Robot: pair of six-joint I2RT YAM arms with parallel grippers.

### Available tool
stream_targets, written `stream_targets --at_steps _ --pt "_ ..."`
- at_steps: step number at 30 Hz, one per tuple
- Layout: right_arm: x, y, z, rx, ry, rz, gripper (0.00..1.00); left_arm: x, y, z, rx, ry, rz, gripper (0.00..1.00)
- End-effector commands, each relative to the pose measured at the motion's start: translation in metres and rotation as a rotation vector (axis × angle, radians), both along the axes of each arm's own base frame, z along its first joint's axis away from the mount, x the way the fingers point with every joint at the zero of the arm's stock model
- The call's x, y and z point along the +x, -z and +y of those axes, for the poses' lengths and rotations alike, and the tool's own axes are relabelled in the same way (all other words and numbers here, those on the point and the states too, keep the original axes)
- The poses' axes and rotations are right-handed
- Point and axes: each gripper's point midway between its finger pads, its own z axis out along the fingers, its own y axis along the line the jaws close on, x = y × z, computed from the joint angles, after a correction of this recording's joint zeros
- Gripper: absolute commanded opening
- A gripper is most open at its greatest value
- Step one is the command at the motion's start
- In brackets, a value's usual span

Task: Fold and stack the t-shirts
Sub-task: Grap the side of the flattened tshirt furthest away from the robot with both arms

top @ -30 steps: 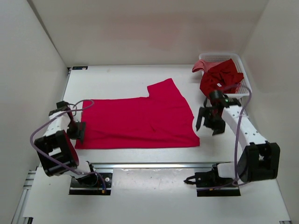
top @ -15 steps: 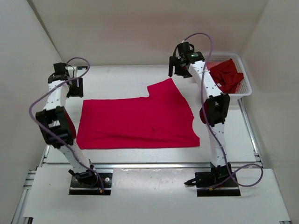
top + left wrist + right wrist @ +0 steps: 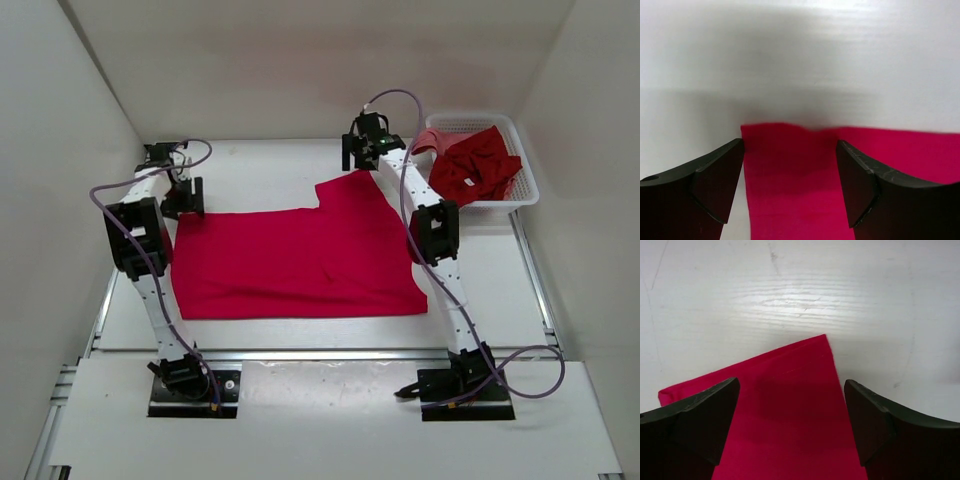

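A bright pinkish-red t-shirt (image 3: 300, 260) lies flat in the middle of the table, with one sleeve (image 3: 352, 190) pointing to the far side. My left gripper (image 3: 183, 200) hangs open over the shirt's far left corner (image 3: 790, 200), a finger on each side of the cloth and nothing gripped. Over the tip of the sleeve (image 3: 790, 440), my right gripper (image 3: 362, 160) is open too, its fingers straddling the corner. A dark crimson t-shirt (image 3: 478, 168) lies crumpled in the white basket (image 3: 470, 119). A paler pink t-shirt (image 3: 428, 141) droops over the basket's left corner.
The basket stands at the far right, close to the right wall. White walls close in the table on the left, far and right sides. Both arms reach from their bases at the near edge across the flat shirt.
Both arms swung from the shirt's near sides out to its far edge and came down over the far left corner and the sleeve tip. Both sets of jaws stayed open.
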Motion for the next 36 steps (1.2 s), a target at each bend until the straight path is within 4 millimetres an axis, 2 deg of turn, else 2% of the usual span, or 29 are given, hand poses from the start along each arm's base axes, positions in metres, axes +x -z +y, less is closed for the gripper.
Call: stream_targets --at_steps 1,2,4,5,7,8,11,14,16,17,19,21,22,23,24,25,26,28,30,32,35,36 --pt "0.015 -0.004 -0.009 0.153 0.084 -0.007 0.85 0.028 -0.025 -0.005 0.005 0.005 -0.097 0.84" --pt "0.009 0.003 -0.016 0.165 0.084 0.037 0.80 0.028 -0.024 -0.007 0.001 0.004 -0.097 0.85" --pt "0.002 0.010 -0.019 0.120 0.074 0.063 0.82 0.027 -0.024 -0.002 0.022 -0.009 -0.097 0.85" --pt "-0.003 0.022 -0.020 0.092 0.060 0.088 0.83 0.024 -0.025 0.000 0.025 -0.012 -0.092 0.85" --pt "-0.009 0.023 -0.011 0.097 0.028 0.105 0.86 0.024 -0.023 0.006 0.038 -0.020 -0.091 0.86" --pt "-0.011 0.028 -0.007 0.100 0.017 0.115 0.86 0.019 -0.018 0.006 0.032 -0.021 -0.071 0.86" --pt "-0.024 0.049 -0.002 0.071 -0.008 0.173 0.89 0.022 -0.019 0.008 0.058 -0.016 -0.077 0.87" --pt "-0.036 0.058 -0.007 0.117 0.002 0.251 0.82 0.015 -0.011 0.013 0.086 0.000 -0.041 0.86" --pt "-0.048 0.067 -0.009 0.143 -0.013 0.316 0.76 0.005 -0.001 0.006 0.078 0.021 -0.008 0.84" --pt "-0.052 0.069 -0.013 0.130 -0.019 0.336 0.74 0.005 -0.005 0.011 0.109 0.009 -0.013 0.83" --pt "-0.054 0.065 -0.008 0.081 -0.059 0.318 0.77 -0.002 -0.004 0.013 0.111 0.007 -0.005 0.84" --pt "-0.055 0.067 -0.005 0.069 -0.076 0.316 0.70 -0.005 -0.005 0.017 0.116 0.002 -0.006 0.83" --pt "-0.057 0.069 0.003 0.081 -0.093 0.321 0.61 -0.006 -0.004 0.017 0.110 0.009 -0.002 0.81" --pt "-0.058 0.071 0.006 0.093 -0.100 0.326 0.47 -0.005 -0.004 0.015 0.110 0.016 0.000 0.75" --pt "-0.057 0.069 0.007 0.097 -0.103 0.321 0.28 -0.006 -0.002 0.017 0.111 0.022 0.003 0.72" --pt "-0.059 0.070 0.014 0.107 -0.112 0.325 0.17 -0.008 0.001 0.016 0.116 0.037 0.016 0.63" --pt "-0.060 0.070 0.014 0.116 -0.113 0.333 0.01 -0.006 0.002 0.012 0.102 0.050 0.014 0.55" --pt "-0.058 0.061 0.021 0.138 -0.126 0.316 0.00 -0.006 0.004 0.012 0.111 0.072 0.019 0.36" --pt "-0.051 0.048 0.017 0.145 -0.121 0.284 0.00 -0.007 0.004 0.010 0.114 0.084 0.021 0.09" --pt "-0.043 0.036 0.008 0.146 -0.109 0.252 0.00 -0.004 -0.005 0.011 0.122 0.087 0.004 0.00" --pt "-0.036 -0.011 -0.004 0.185 -0.106 0.188 0.00 0.003 -0.023 0.011 0.099 0.086 -0.046 0.00" --pt "-0.040 -0.014 -0.011 0.191 -0.104 0.207 0.00 0.005 -0.035 0.009 0.093 0.090 -0.072 0.00"
